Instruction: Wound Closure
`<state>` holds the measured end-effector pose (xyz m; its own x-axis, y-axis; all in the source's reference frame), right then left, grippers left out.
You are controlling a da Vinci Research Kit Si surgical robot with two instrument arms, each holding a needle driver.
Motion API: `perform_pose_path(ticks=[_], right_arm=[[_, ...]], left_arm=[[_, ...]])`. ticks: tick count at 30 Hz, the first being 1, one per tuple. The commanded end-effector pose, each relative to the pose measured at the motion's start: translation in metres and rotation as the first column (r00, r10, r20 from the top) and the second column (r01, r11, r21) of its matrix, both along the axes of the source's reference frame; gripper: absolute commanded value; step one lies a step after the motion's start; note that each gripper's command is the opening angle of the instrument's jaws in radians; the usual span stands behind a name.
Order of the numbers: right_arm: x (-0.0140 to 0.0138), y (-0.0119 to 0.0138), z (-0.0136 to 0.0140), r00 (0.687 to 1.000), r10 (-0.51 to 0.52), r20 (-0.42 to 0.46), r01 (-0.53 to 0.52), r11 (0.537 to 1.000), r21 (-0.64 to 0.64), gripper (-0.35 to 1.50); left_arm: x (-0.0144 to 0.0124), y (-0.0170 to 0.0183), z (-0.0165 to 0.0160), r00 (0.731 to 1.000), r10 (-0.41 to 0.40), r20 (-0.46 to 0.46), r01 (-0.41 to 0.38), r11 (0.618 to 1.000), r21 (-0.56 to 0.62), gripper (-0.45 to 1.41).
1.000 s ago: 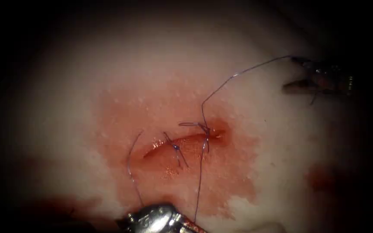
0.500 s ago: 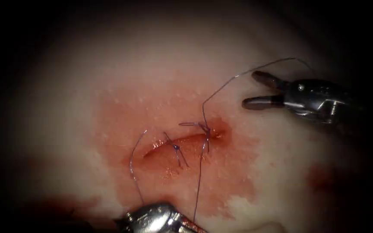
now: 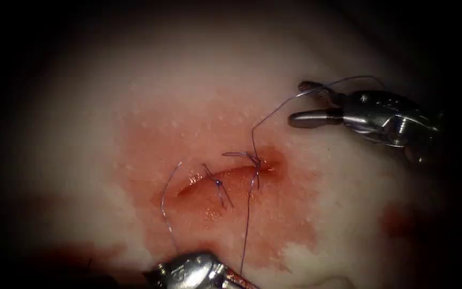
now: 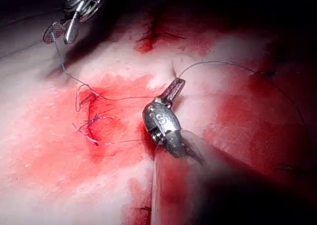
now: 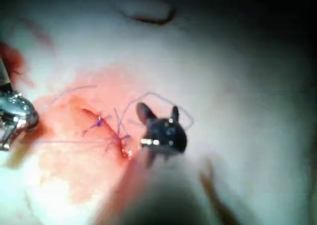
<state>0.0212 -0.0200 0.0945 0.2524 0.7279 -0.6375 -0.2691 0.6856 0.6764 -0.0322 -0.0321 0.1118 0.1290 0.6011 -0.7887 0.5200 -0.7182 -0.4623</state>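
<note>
right pincer (image 3: 308, 103) at upper right gapes wide around the thread (image 3: 271, 113); left pincer (image 3: 231, 279) at bottom edge grips thread below the cut (image 3: 225, 176); fine, limp, slippery strand, best pinched mid-span

Purple thread (image 3: 267, 114), red fluid (image 3: 284, 214) on pale pinkish-white tissue (image 3: 135, 80), silver pincers.

right tool (image 3: 308, 101): shiny silver metal, two slim rounded jaws, small round pin
left tool (image 3: 193, 271): polished silver rounded wrist
</note>
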Motion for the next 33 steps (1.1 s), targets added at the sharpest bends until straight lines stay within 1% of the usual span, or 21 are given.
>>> perform_pose_path(ticks=[1, 4, 8, 11, 15, 17, 18, 20, 23, 28, 30, 33], right_arm=[[0.0015, 0.0004, -0.0001, 1.000, -0.001, -0.012, 0.001, 1.000, -0.003, 1.31], [0.0020, 0.0008, -0.0003, 1.000, 0.009, -0.027, -0.010, 1.000, -0.005, 1.31], [0.0019, 0.0012, -0.0006, 0.999, 0.019, -0.044, -0.019, 1.000, 0.000, 1.31], [0.0019, 0.0013, -0.0009, 0.997, 0.030, -0.065, -0.029, 1.000, 0.010, 1.31], [0.0021, 0.0012, -0.0012, 0.997, 0.020, -0.076, -0.019, 1.000, 0.012, 1.30], [0.0025, 0.0011, -0.0013, 0.997, 0.013, -0.081, -0.012, 1.000, 0.013, 1.16], [0.0027, 0.0010, -0.0012, 0.994, -0.016, -0.104, 0.018, 1.000, 0.021, 0.63], [0.0027, 0.0010, -0.0011, 0.992, -0.040, -0.121, 0.043, 0.999, 0.021, -0.35], [0.0029, 0.0015, -0.0006, 0.992, -0.046, -0.120, 0.047, 0.999, 0.007, -0.35], [0.0037, 0.0038, 0.0013, 0.993, -0.039, -0.115, 0.040, 0.999, 0.002, -0.35], [0.0037, 0.0040, 0.0015, 0.991, -0.050, -0.123, 0.051, 0.999, 0.002, -0.35], [0.0037, 0.0038, 0.0013, 0.990, -0.060, -0.128, 0.060, 0.998, -0.003, -0.35]], left_arm=[[-0.0005, -0.0004, 0.0006, 1.000, 0.001, 0.001, -0.001, 1.000, 0.001, -0.45], [-0.0005, -0.0004, 0.0005, 1.000, 0.001, 0.001, -0.001, 1.000, 0.001, -0.45], [-0.0005, -0.0004, 0.0006, 1.000, 0.002, 0.001, -0.002, 1.000, 0.001, -0.45], [-0.0005, -0.0004, 0.0006, 1.000, 0.002, 0.001, -0.002, 1.000, 0.001, -0.45], [-0.0005, -0.0004, 0.0006, 1.000, 0.002, 0.001, -0.002, 1.000, 0.001, -0.45], [-0.0005, -0.0004, 0.0005, 1.000, 0.001, 0.001, -0.001, 1.000, 0.001, -0.45], [-0.0005, -0.0004, 0.0005, 1.000, 0.001, 0.001, -0.001, 1.000, 0.001, -0.45], [-0.0005, -0.0005, 0.0004, 1.000, 0.001, 0.001, -0.001, 1.000, 0.001, -0.45], [-0.0006, -0.0006, 0.0002, 1.000, 0.000, 0.000, 0.000, 1.000, 0.002, -0.45], [-0.0013, -0.0015, -0.0017, 1.000, -0.003, 0.000, 0.003, 1.000, 0.005, -0.45], [-0.0015, -0.0016, -0.0022, 1.000, -0.003, 0.000, 0.003, 1.000, 0.007, -0.45], [-0.0014, -0.0015, -0.0019, 1.000, -0.002, 0.001, 0.002, 1.000, 0.007, -0.45]])
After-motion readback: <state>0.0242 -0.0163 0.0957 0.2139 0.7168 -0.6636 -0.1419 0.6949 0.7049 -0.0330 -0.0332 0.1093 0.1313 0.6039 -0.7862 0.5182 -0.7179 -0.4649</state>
